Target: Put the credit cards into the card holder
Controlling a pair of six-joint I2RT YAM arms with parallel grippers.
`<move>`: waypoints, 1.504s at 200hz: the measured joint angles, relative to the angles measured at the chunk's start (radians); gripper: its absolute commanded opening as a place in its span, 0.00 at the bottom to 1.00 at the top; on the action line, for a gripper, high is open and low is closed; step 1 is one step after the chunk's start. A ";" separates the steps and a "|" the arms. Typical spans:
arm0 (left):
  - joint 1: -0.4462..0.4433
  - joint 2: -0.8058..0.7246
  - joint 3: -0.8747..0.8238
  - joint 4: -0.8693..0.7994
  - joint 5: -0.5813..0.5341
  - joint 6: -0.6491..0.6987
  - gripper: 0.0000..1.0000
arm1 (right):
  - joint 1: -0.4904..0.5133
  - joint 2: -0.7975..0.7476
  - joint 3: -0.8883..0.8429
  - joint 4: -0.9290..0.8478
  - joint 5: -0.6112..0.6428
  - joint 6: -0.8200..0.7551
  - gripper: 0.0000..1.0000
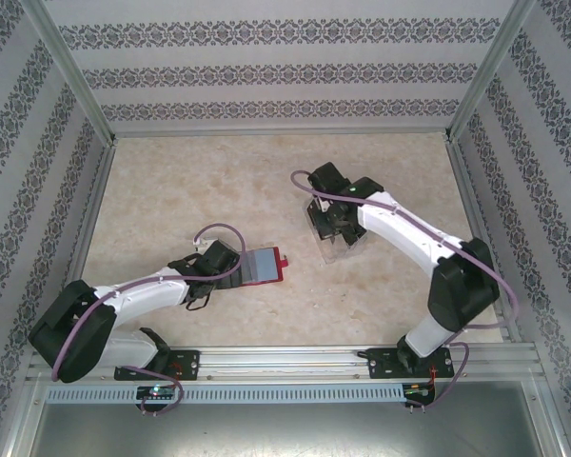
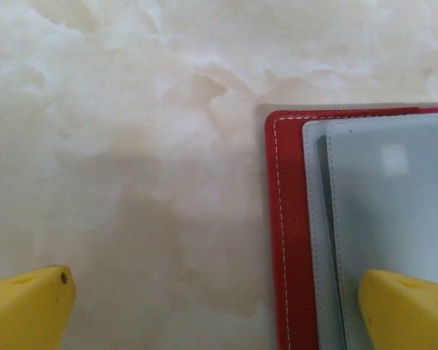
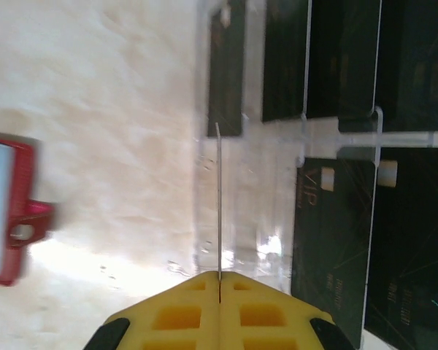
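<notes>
Over the clear rack, the right fingers pinch one credit card edge-on. Astride the edge of the red card holder, the left fingers gape wide, empty.

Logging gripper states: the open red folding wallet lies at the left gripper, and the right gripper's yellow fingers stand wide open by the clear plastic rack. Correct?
Not quite: the right gripper is shut, pinching a thin card edge-on, as the right wrist view shows.
</notes>
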 measured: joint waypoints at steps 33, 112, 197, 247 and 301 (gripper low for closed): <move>0.001 -0.001 0.006 -0.019 -0.008 0.000 1.00 | 0.000 -0.064 -0.015 0.090 -0.123 0.068 0.00; 0.016 -0.008 0.011 -0.060 -0.032 0.018 1.00 | 0.141 -0.092 -0.345 0.642 -0.394 0.360 0.00; 0.027 0.013 0.040 -0.095 -0.051 0.023 1.00 | 0.216 0.029 -0.552 1.121 -0.430 0.516 0.00; 0.039 -0.018 0.042 -0.096 -0.038 0.033 1.00 | 0.216 0.038 -0.576 1.196 -0.429 0.537 0.00; 0.040 -0.100 0.042 -0.075 0.017 0.037 1.00 | 0.214 0.038 -0.599 1.203 -0.426 0.540 0.00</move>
